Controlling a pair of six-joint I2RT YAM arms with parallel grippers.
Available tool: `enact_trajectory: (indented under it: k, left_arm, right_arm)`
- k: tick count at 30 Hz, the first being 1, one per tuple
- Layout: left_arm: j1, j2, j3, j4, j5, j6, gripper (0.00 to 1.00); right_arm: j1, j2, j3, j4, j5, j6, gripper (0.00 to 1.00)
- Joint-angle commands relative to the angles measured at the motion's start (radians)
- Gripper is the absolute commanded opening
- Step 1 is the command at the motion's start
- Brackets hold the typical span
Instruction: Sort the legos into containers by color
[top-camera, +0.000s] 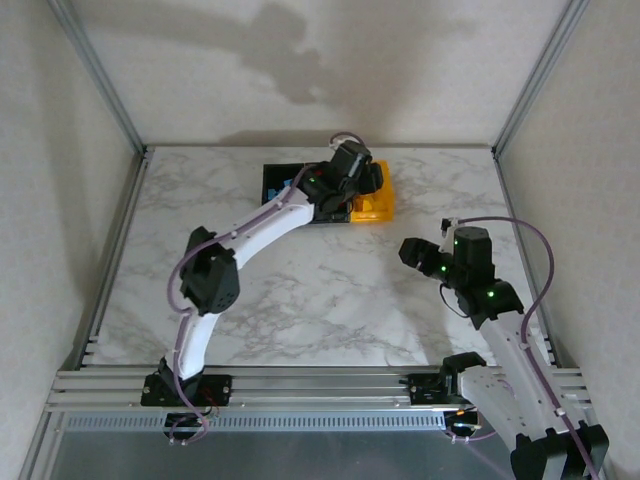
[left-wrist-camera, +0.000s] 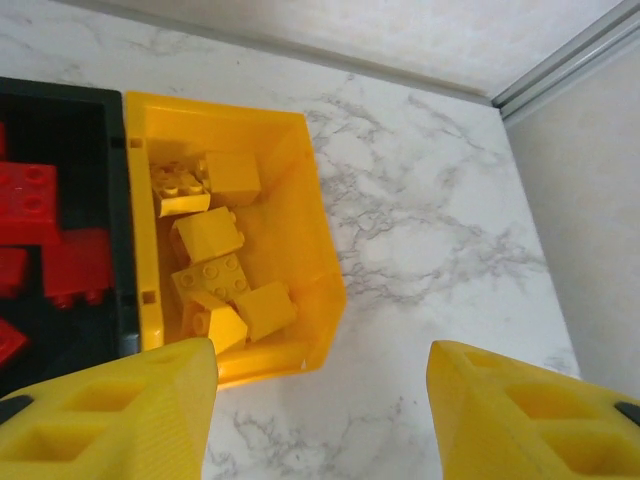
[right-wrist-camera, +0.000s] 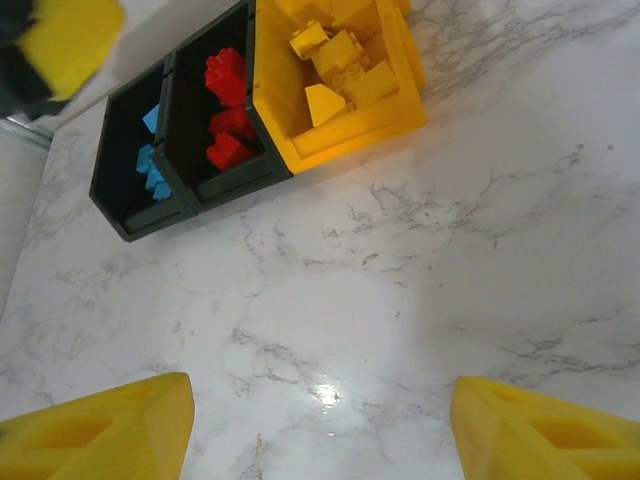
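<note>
Hovering above yellow bin (left-wrist-camera: 318, 232) of legos (left-wrist-camera: 212, 238), left gripper (left-wrist-camera: 320, 405) wide, empty — right gripper (right-wrist-camera: 320, 425) likewise wide.

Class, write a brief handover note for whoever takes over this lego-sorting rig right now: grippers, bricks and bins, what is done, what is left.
Left gripper: open, empty, above the yellow bin.
Right gripper: open, empty, over bare table.
Yellow bricks lie in the yellow bin, red bricks in the middle black bin, blue bricks in the end black bin.
Done: every brick seen sits with its own colour.
Left: probably only a check of the table area hidden under the left arm, then pulling both arms back.
</note>
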Motion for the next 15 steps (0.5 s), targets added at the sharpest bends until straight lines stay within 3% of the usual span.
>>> enact_trajectory:
  k: [1,10,15]
  left_arm:
    - [-0.006,-0.119,-0.134,-0.009,0.005,0.042,0.58]
    - [0.022,-0.506,-0.605,0.079,-0.03,0.042,0.59]
    - [0.046,-0.67,-0.785,0.123,-0.073,0.041,0.76]
  right_arm:
    - [-0.007,0.017,0.023,0.072,-0.052,-0.029,0.7]
    - [-0.001,0.08,0.036,0.18,-0.128,-0.063,0.74]
    - [0.017,0.105,0.044,0.208,-0.086,-0.096,0.78]
